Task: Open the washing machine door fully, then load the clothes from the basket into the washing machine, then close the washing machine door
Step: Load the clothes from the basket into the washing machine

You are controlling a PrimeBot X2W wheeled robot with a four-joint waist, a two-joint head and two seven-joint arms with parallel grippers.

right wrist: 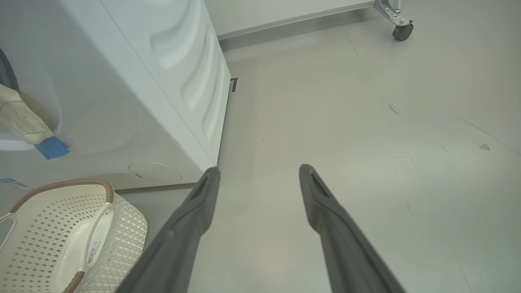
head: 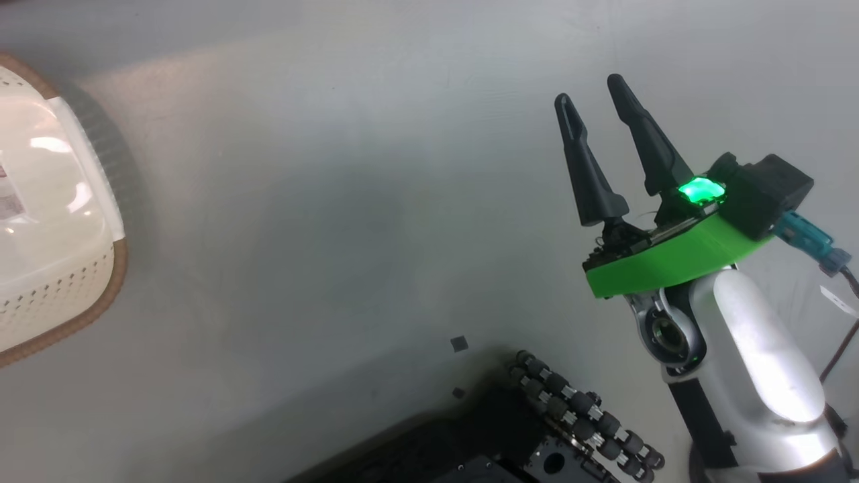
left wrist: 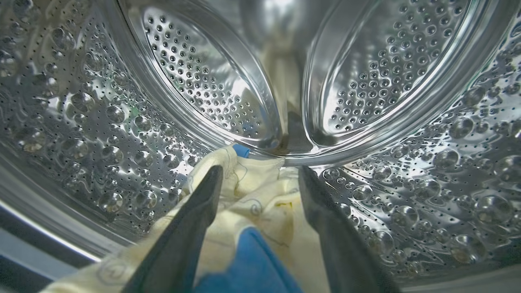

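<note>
The washing machine (right wrist: 122,81), white and boxy, stands on a pale floor (right wrist: 366,122). My left wrist camera looks deep into its perforated steel drum (left wrist: 407,183). The basket (right wrist: 126,228) sits just beside the machine's front, with no garments visible inside. The clothes (left wrist: 260,195), cream-yellow, lie against the drum wall between my left fingers, beside a blue cloth (left wrist: 252,264). A cream hanging end (right wrist: 22,116) dangles outside the opening. My left gripper (left wrist: 259,171) has its fingers spread, clamping nothing. My right gripper (head: 589,89) is also spread and empty, above bare floor. I judge I should withdraw straight back without snagging fabric, then tuck that end inside.
</note>
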